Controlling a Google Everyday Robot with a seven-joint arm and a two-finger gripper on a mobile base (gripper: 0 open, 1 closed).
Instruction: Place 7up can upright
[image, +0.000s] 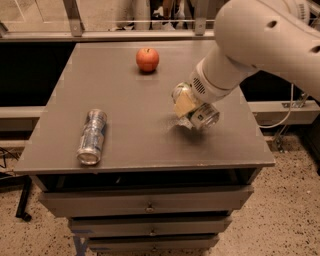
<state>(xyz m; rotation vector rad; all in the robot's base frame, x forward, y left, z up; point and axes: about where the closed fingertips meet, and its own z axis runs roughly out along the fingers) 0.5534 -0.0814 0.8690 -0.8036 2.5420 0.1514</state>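
The 7up can (205, 119) shows mostly as a silver round end, tilted on its side in my gripper (191, 111) over the right middle of the grey table (135, 100). The gripper hangs from the big white arm that comes in from the upper right. A yellowish finger pad (183, 104) presses against the can's left side. The can sits just above the tabletop, with a shadow under it. Its label is mostly hidden by the gripper.
A slim silver-blue can (92, 136) lies on its side near the table's front left. A red apple (147, 59) sits at the back middle. Drawers (147, 205) are below the table's front edge. A rail runs behind the table.
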